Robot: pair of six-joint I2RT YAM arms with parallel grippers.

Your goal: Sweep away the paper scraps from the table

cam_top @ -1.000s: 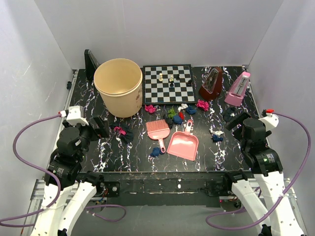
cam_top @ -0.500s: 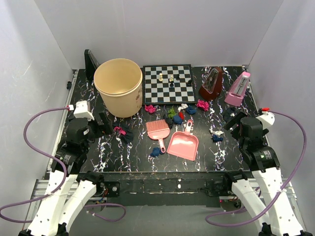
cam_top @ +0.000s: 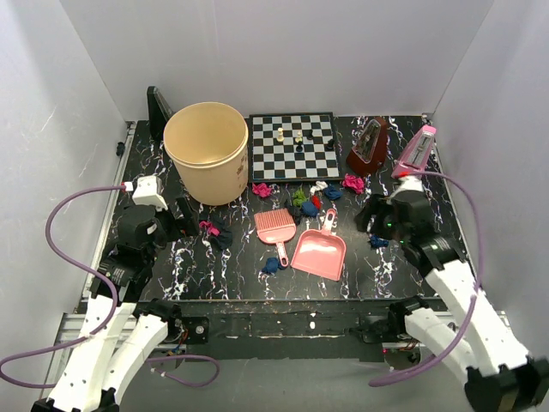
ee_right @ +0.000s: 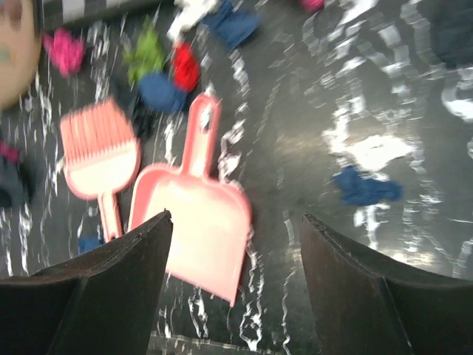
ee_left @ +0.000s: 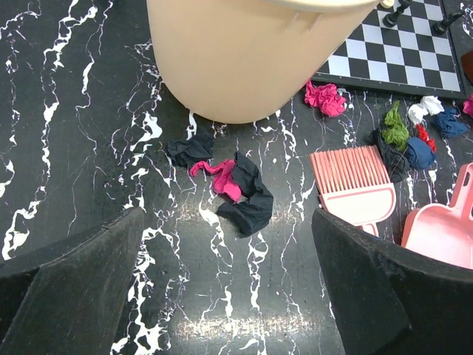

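The left claw (ee_left: 228, 237) and right claw (ee_right: 235, 222) are spread wide, empty. Paper scraps (ee_left: 244, 194) lie unswept on the desk (ee_left: 74, 133); next, grab the brush (cam_top: 274, 227) and dustpan (cam_top: 321, 254)

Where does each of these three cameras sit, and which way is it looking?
Top view: fixed above and behind the arms, looking down on the table; both arms show, the left pincer and the right pincer.
Left wrist: rides the left arm, looking forward and down at the bucket and paper scraps; its own black fingers frame the bottom.
Right wrist: rides the right arm, looking down, blurred, at the dustpan; its fingers show below.
Shared: the pink brush appears in all three.
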